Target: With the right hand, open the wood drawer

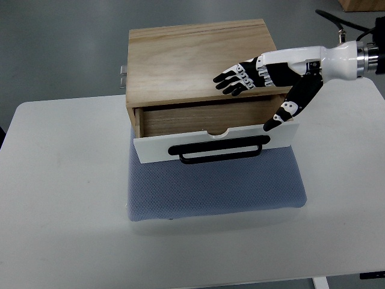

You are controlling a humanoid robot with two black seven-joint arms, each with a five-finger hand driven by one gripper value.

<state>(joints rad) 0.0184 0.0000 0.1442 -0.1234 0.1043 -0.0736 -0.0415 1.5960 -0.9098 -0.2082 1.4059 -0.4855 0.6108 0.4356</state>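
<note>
Drawer [213, 139] part open, right hand [264, 75] spread flat, holding nothing.
Rigid and light (likely); best gripped at its 1 black handle [219, 150].

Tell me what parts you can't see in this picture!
- Inside of the wooden drawer: top view, the box's top and the right hand hide part of it; the rest looks empty.
- Right robot hand: its arm is cut off by the right edge.
- Left robot hand: out of the picture.
- Metal part behind the box: mostly hidden by the box.
- Table: front edge partly cut off at the bottom.
</note>
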